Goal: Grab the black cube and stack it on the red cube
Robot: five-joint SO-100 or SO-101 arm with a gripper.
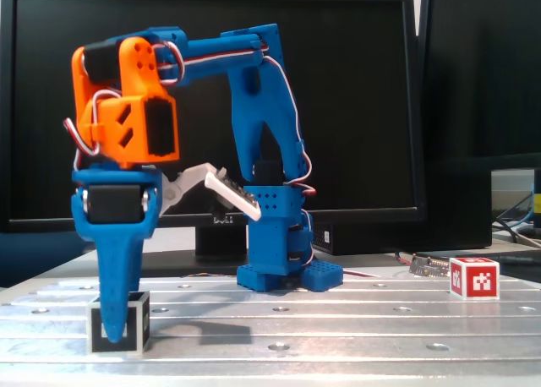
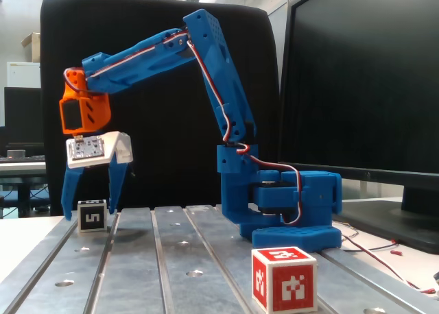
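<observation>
brushed metal table (image 1: pixel 355 328), plastic arm (image 2: pixel 219 88)

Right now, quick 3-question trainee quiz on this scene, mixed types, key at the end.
1. True or false: the gripper is open, one finger on each side of the black cube.
2. Where is the red cube? A) stacked on the black cube B) alone on the table C) in the gripper
3. What stands behind the arm in a fixed view?

Key: 1 true. 2 B. 3 A dark monitor.
</observation>
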